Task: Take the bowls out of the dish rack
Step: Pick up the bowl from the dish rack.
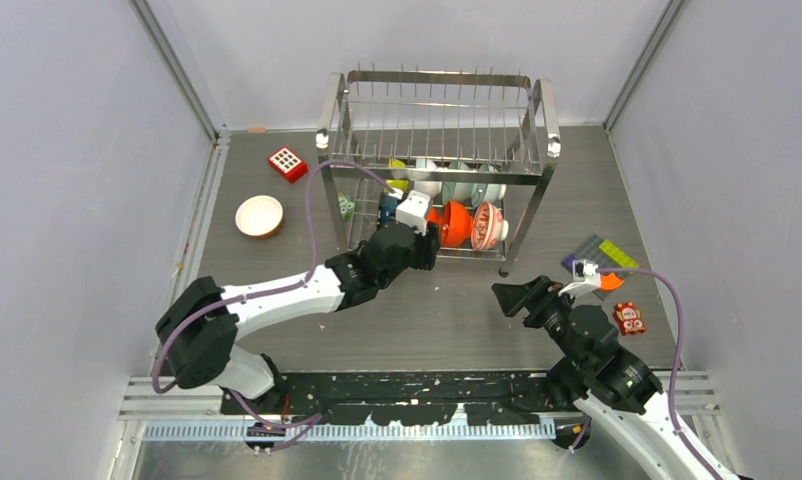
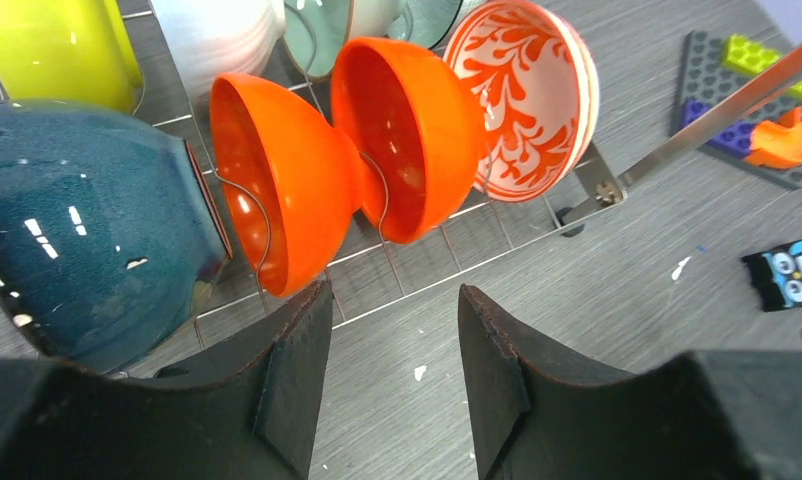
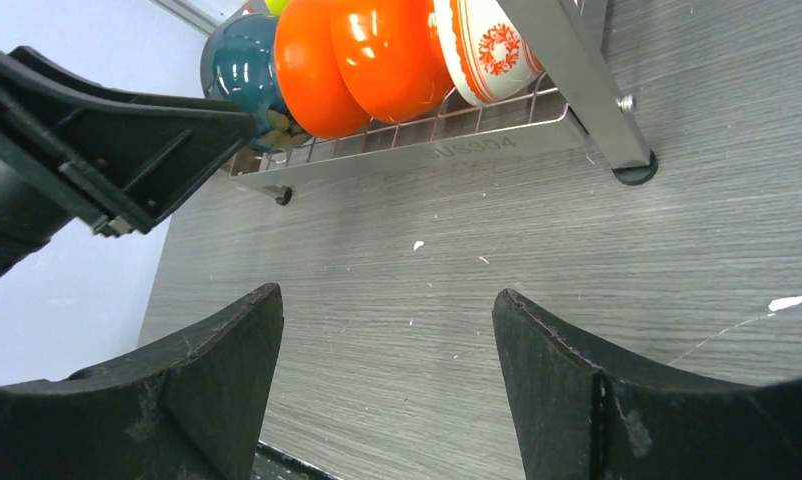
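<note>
Left fingers (image 2: 287, 390) apart, just short of dish rack (image 1: 437, 110) lower tier, facing two orange bowls (image 2: 277, 180) standing on edge between wire loops. Dark blue bowl (image 2: 87, 230) at their left, patterned bowl (image 2: 527, 90) at right. Right fingers (image 3: 567, 390) apart, well above bench (image 3: 537, 220) near rack leg. Cream bowl (image 1: 259, 214) sits alone on bench. Red block (image 1: 287, 163) and toy bricks (image 1: 599, 255) off to sides.
</note>
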